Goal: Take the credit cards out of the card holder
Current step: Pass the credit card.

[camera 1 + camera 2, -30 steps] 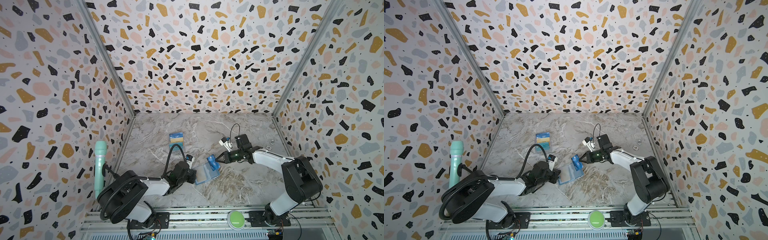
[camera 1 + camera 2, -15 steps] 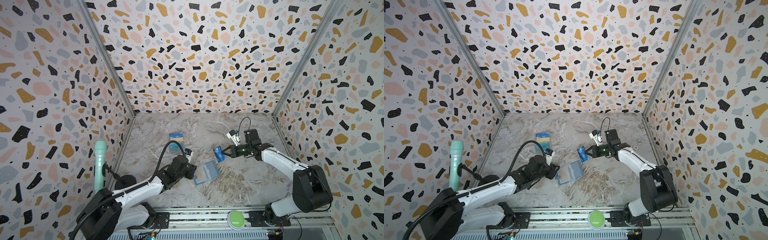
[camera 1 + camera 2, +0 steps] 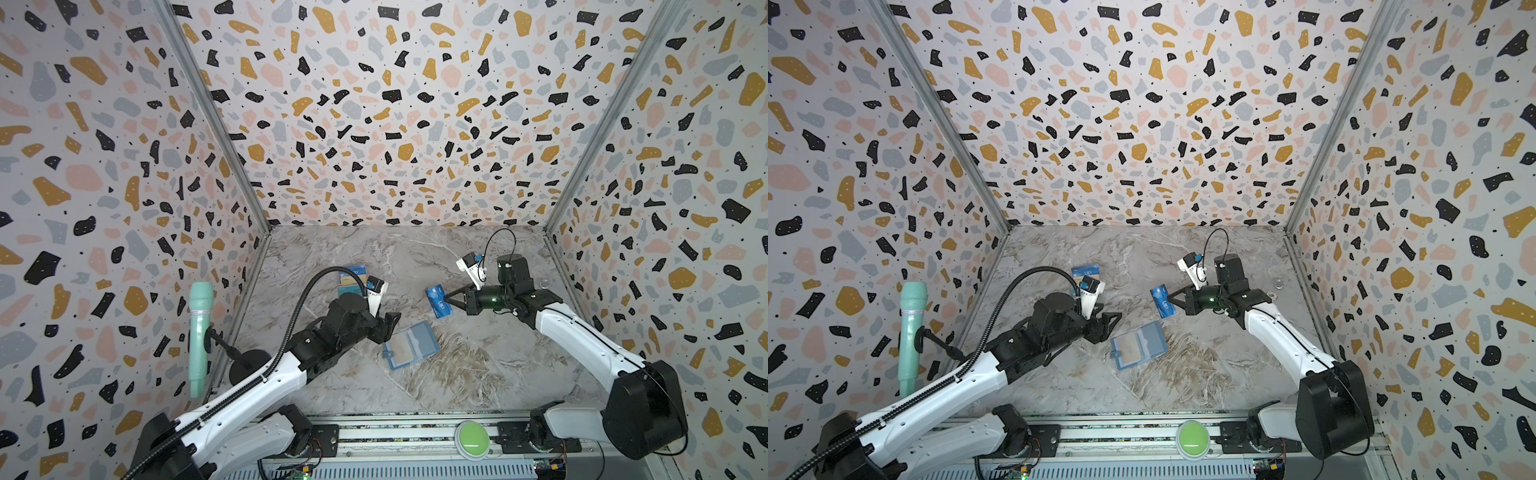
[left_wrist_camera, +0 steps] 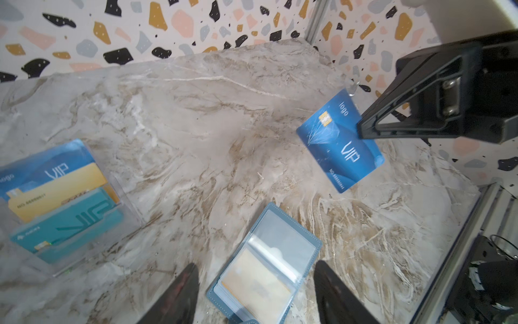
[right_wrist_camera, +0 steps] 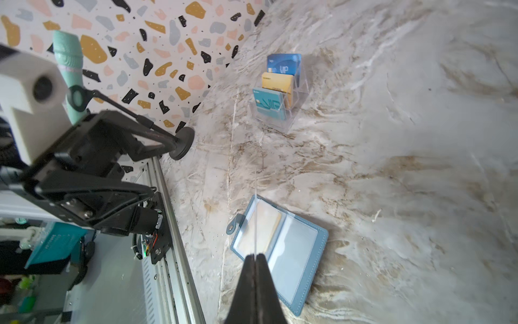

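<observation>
Over the desk (image 3: 478, 374), right gripper (image 3: 446, 298) pinched on a blue VIP card (image 3: 436, 302); left gripper (image 3: 385, 330) spread wide beside the open card holder (image 3: 411, 345).

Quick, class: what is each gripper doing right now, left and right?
Left gripper: open, holding nothing.
Right gripper: closed on the blue card.
</observation>
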### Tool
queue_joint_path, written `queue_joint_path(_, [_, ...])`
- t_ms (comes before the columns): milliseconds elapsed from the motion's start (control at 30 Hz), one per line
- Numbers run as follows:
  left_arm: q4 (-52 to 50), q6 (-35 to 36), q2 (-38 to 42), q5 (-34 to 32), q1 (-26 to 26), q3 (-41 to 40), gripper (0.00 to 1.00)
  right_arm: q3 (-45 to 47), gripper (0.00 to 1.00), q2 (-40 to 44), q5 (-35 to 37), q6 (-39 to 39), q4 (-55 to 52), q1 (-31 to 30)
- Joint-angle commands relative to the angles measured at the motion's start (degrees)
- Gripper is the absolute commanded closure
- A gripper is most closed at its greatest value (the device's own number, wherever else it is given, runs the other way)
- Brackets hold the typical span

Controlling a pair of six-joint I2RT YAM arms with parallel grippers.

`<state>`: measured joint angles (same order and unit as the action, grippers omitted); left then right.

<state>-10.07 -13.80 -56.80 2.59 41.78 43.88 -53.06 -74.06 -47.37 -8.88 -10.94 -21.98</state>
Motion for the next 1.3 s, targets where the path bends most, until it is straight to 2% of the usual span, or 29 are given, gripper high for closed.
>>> queue_joint_path(0, [-5.18,3.55,1.03,4.48,-0.12,3.82,0.33,-1.28,1.0,3.0,-1.24,5.58,-0.66,-3.98])
queue_joint_path(133, [-5.82,6.12,2.94,11.35,-0.13,5.79,0.34,-2.13,1.0,4.16,-1.58,9.35,-1.47,-7.56])
queue_joint_path(400, [-12.49,10.88,3.37,19.32,-0.14,10.96,0.38,-5.37,1.0,5.56,-1.56,17.06,-6.96,-12.31])
queue_joint_path(567, [-12.92,12.59,2.62,22.58,-0.12,11.57,0.44,-5.7,1.0,5.56,-4.36,19.84,-7.55,-13.93])
queue_joint_path(767, [-12.68,13.2,0.99,21.03,-0.12,12.02,0.46,-5.48,1.0,4.9,-6.28,21.67,-8.11,-14.13])
queue_joint_path(933, [-11.19,14.03,-0.66,24.18,-0.12,12.11,0.5,-4.96,1.0,4.55,-7.61,21.72,-6.53,-14.06])
queue_joint_path(1100, [-12.46,15.87,-4.44,30.04,-0.23,14.84,0.59,-5.89,1.0,3.02,-8.86,23.02,-7.11,-14.06])
queue_joint_path(1267, [-12.74,17.26,-6.12,31.22,-0.96,15.52,0.68,-5.74,1.0,2.45,-8.53,23.63,-7.0,-14.06])
